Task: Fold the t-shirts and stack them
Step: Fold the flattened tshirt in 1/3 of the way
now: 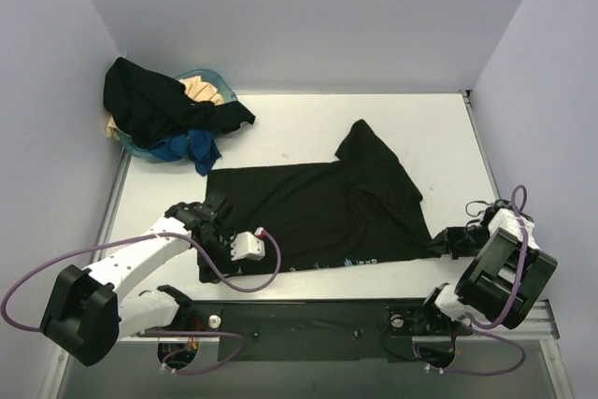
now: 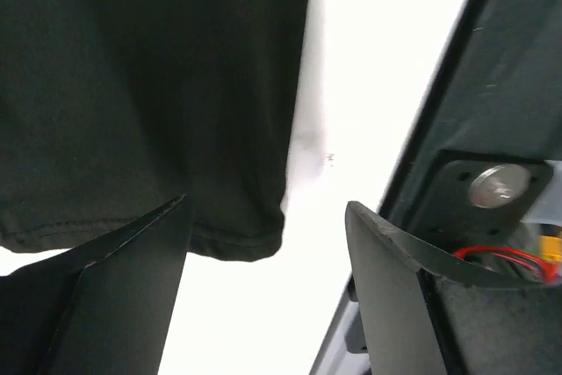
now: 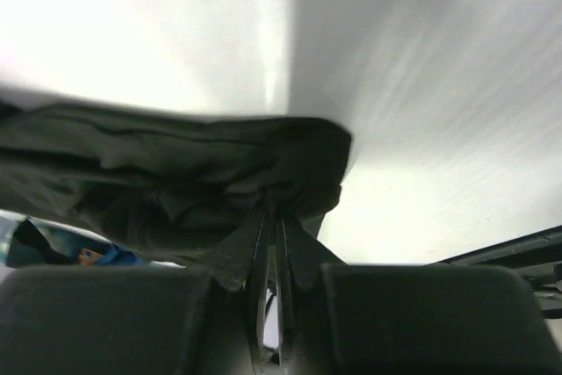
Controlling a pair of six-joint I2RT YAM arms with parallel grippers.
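Note:
A black t-shirt [image 1: 318,212] lies spread on the white table, one sleeve folded up at the back. My left gripper [image 1: 213,254] hovers at its near left corner. In the left wrist view the gripper [image 2: 268,204] is open, and the shirt's hemmed corner [image 2: 246,239] lies between the fingers [image 2: 132,287], close to the left one. My right gripper [image 1: 448,242] holds the shirt's near right corner. In the right wrist view it [image 3: 274,210] is shut on bunched black cloth [image 3: 176,173]. More t-shirts, black [image 1: 154,105], cream [image 1: 201,91] and blue [image 1: 187,149], are piled at the back left.
The pile of shirts sits in and over a teal plastic basket [image 1: 220,79] in the back left corner. A black mounting rail [image 1: 308,320] runs along the near table edge and shows in the left wrist view [image 2: 474,129]. Lilac walls enclose the table.

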